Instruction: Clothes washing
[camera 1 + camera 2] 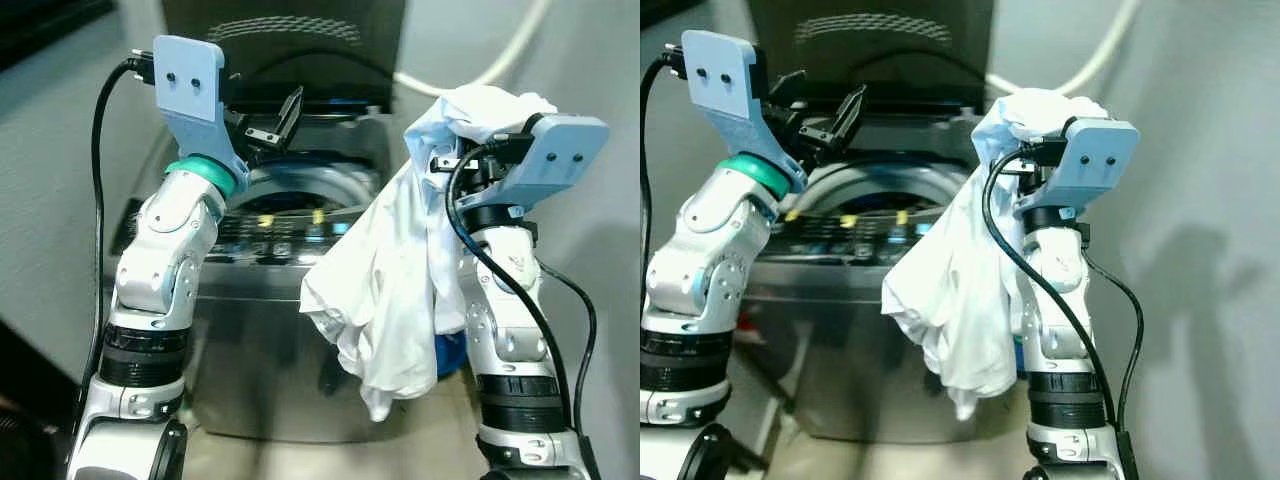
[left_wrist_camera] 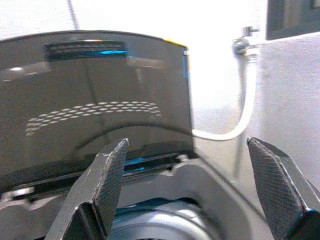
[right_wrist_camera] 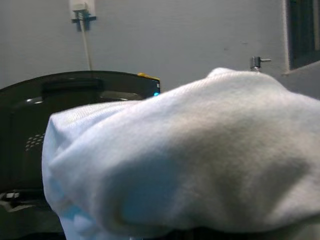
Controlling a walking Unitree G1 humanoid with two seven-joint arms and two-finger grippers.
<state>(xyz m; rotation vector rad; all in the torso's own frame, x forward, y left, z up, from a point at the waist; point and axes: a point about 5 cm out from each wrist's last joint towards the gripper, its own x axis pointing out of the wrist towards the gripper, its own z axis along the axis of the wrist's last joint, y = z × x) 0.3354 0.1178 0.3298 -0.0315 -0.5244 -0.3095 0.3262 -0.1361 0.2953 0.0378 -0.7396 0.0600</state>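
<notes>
**Left eye view: one garment held up before one open washing machine**

I count one washing machine [image 1: 300, 260], one white garment [image 1: 395, 290], and my two grippers. The machine is a top-loader with its dark lid [image 1: 285, 40] raised upright against the wall. The round drum opening [image 1: 300, 195] faces up; I cannot make out anything inside it, since my left arm and the garment cover much of the rim. A control strip with small yellow marks [image 1: 848, 220] runs along the machine's front edge.

The right gripper [image 1: 455, 160] is raised to the right of the opening, clamped on the white garment, which is bunched over its fingers and hangs down in loose folds in front of the machine's right front corner. The fingers themselves are buried under the cloth; in the right wrist view the garment [image 3: 190, 165] blocks most of the frame, with the lid's edge behind it.

The left gripper [image 1: 275, 120] hovers above the rear left of the opening, fingers spread apart and holding nothing. In the left wrist view its fingers [image 2: 107, 180] frame the raised lid [image 2: 95, 105]. One pale hose [image 2: 240, 115] curves along the wall behind the machine. A blue object [image 1: 452, 352] behind the garment's lower folds is too hidden to identify.
</notes>
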